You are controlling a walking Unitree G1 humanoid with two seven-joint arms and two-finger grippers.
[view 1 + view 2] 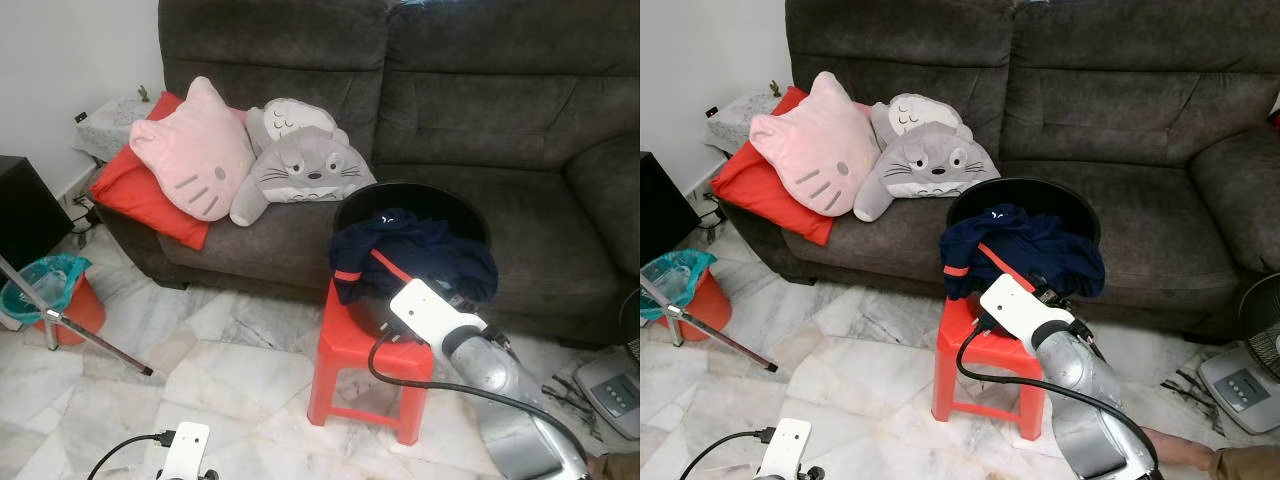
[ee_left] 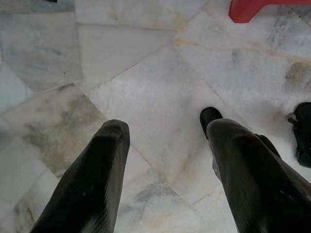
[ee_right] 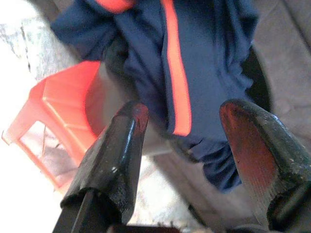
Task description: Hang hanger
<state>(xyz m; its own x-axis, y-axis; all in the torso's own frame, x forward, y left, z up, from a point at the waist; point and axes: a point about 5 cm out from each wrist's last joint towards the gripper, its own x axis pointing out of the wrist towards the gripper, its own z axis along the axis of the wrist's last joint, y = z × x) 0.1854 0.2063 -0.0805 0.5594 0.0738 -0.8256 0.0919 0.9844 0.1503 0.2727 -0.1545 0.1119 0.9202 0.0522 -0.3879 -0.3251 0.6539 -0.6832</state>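
Right wrist view showed the right gripper (image 3: 182, 121) with fingers spread wide, hovering just above a navy garment (image 3: 194, 53) with an orange stripe; no hanger could be made out. Left eye view showed that garment draped over the rim of a black bucket (image 1: 420, 200) standing on a red stool (image 1: 350, 350) before the sofa (image 1: 480, 90). Left wrist view showed the left gripper (image 2: 165, 141) wide open above the marble floor (image 2: 146, 73).
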